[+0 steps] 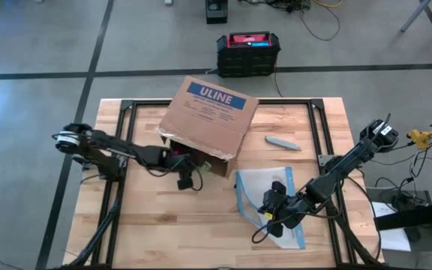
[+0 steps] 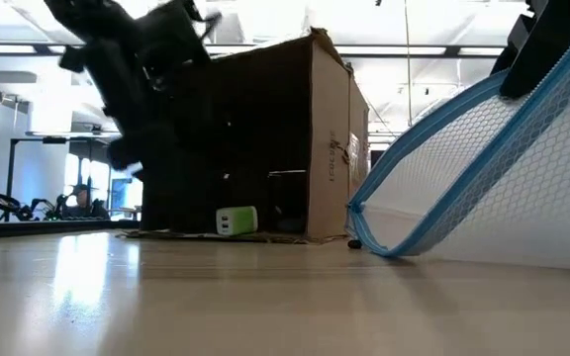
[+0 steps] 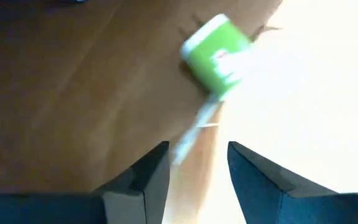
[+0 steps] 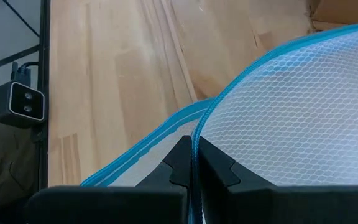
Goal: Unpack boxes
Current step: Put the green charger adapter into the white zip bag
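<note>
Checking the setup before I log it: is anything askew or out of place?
The cardboard box lies tipped on its side, skewed to the table edges, its open mouth facing the left gripper; a green item sits inside.

My left arm [image 2: 132,59] comes down dark and bulky from the upper left of the frame, in front of the open, shadowed side of the cardboard box [image 2: 310,148]. I cannot make out its fingers here. The box fills the middle of the frame, its lit side panel with printed stamps facing right. At lower centre, just inside the opening, a small green and white object [image 2: 236,221] lies on the box floor. On the right, a clear mesh pouch with a blue edge [image 2: 473,168] slants up toward the upper right corner, its lower end touching the wooden table [image 2: 166,297] just beside the box.
</note>
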Controlling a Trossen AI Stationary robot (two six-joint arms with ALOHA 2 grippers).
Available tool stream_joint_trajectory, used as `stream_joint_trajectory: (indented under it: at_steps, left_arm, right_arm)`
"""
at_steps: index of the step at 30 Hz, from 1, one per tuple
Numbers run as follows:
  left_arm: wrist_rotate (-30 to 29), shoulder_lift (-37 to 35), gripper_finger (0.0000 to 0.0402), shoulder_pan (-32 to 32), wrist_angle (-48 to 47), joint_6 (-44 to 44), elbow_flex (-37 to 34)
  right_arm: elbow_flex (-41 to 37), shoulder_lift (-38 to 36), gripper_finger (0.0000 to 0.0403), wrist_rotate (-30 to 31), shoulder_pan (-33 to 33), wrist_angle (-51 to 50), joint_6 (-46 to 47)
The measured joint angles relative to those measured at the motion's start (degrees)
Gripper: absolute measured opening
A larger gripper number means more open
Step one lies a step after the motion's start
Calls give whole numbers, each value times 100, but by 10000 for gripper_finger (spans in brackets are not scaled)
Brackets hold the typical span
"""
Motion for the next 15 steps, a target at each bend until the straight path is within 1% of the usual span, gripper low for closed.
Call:
stream_joint_trajectory:
  at_steps: [2, 4, 8, 9, 11, 15]
  left_arm:
    - [-104, -35, 152, -257, 224, -396, 0]
    - [-516, -8, 157, -529, 575, -754, -7]
    - [-1928, 258, 168, -984, 1447, -1131, -56]
    - [-2173, 347, 172, -1055, 1608, -1196, -63]
    - [-2376, 520, 181, -1128, 1961, -1389, -63]
    - [-2417, 881, 203, -1148, 2423, -1734, -63]
  right_arm:
    - [0, 18, 0, 86, 0, -3, -6]
    - [0, 26, 0, 152, 0, -1, -10]
    - [0, 90, 0, 344, 0, -2, -9]
    - [0, 102, 0, 375, 0, 4, 5]
    - [0, 130, 0, 393, 0, 17, 8]
    - [0, 162, 0, 393, 0, 63, 60]
